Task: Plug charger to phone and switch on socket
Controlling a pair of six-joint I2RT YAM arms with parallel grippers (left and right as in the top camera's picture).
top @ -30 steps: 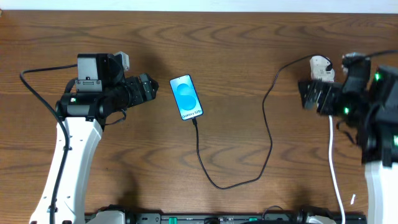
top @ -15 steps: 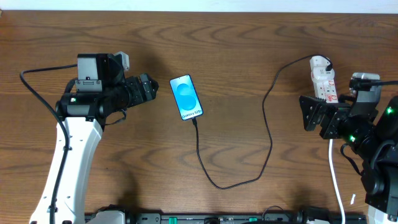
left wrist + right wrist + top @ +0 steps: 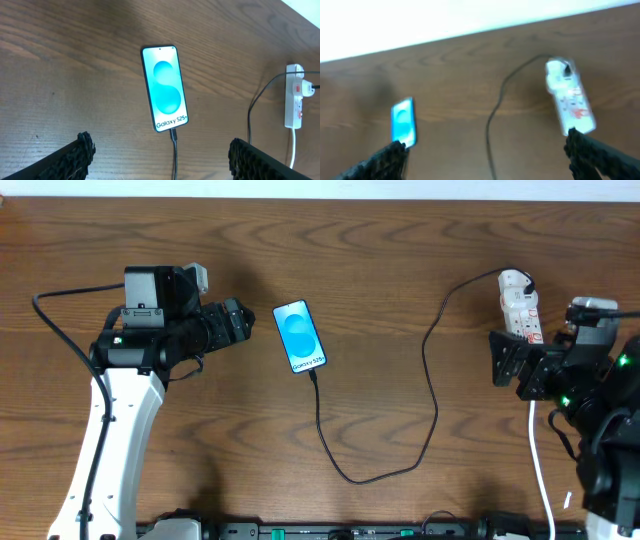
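The phone lies screen-up and lit on the bench. The charger is plugged into its lower edge and loops across to the socket at the right. The left hand hangs spread wide and empty just beside the phone. The right hand, equally wide and holding nothing, hangs high, well clear of the socket. I can't tell whether any switch is on. A clumsy push there could slide the strip, drag the cable and pull the plug from the phone.
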